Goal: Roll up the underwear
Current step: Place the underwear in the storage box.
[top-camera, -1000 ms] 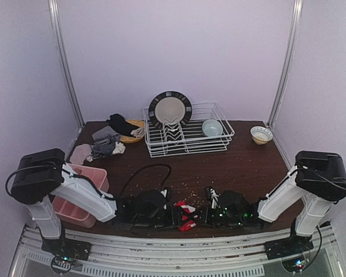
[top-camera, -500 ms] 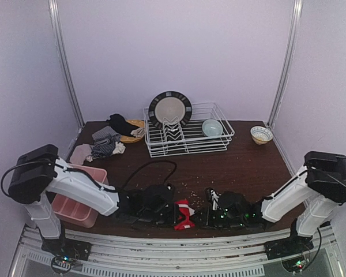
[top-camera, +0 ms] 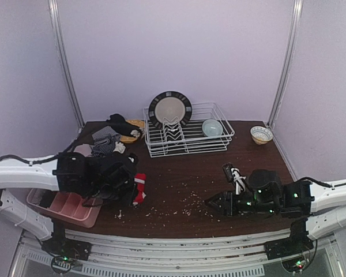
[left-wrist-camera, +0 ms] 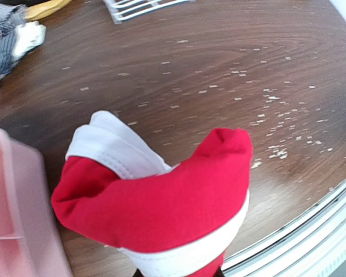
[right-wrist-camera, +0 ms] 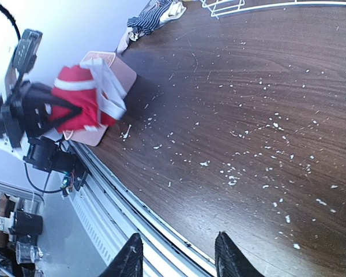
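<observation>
Blocking left wrist view, underwear [left-wrist-camera: 155, 202] shows gripped overhead.

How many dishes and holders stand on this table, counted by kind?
Striped-rim plate: 1
Bowls: 2, pale blue bowl and patterned bowl
Yellow dish: 1
White wire dish rack: 1
Pink compartment tray: 1
Total: 6

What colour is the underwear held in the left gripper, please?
The underwear is red with a white waistband, clearest in the left wrist view.
</observation>
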### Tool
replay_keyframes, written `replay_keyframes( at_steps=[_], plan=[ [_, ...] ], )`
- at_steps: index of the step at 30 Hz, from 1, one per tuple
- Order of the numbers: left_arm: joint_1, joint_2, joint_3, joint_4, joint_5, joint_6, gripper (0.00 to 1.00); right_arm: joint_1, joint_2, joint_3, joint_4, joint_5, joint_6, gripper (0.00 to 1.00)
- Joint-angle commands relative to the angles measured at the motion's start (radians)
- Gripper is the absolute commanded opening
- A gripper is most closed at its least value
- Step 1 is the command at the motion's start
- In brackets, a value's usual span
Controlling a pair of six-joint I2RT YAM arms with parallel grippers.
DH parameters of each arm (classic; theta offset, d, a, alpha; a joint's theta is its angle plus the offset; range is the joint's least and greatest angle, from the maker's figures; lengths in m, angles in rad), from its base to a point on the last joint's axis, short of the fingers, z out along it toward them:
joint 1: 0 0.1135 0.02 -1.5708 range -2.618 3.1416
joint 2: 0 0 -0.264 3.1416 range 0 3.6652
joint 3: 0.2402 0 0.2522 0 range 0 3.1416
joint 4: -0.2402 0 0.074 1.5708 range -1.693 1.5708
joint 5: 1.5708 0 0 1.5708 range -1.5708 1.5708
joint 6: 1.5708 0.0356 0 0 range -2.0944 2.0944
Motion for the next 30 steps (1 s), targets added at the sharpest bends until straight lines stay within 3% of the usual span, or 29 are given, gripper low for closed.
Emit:
replay_keyframes(
  at_steps=[1,6,10,15,23,30],
  plan=[
    [0.153,-0.182,0.014,-0.310,0.022,0.130,0.00,0.004,-0.037,-0.039,-0.090,0.042,-0.094,0.41],
    [0.420,-0.330,0.035,-0.383,0.177,0.289,0.00,-0.002,0.004,-0.069,-0.015,0.011,-0.126,0.41],
    [0.624,-0.300,0.073,-0.352,0.389,0.441,0.00,-0.005,0.072,-0.060,0.024,-0.022,-0.153,0.41],
    [0.764,-0.093,0.137,-0.343,0.511,0.587,0.00,-0.005,0.120,-0.047,0.049,-0.053,-0.174,0.41],
    [0.984,0.052,0.146,-0.337,0.785,0.751,0.00,-0.009,0.089,-0.048,0.014,-0.046,-0.191,0.40],
    [1.019,0.190,0.161,-0.369,0.739,0.778,0.00,-0.024,0.043,-0.026,-0.027,0.003,-0.220,0.40]
  ],
)
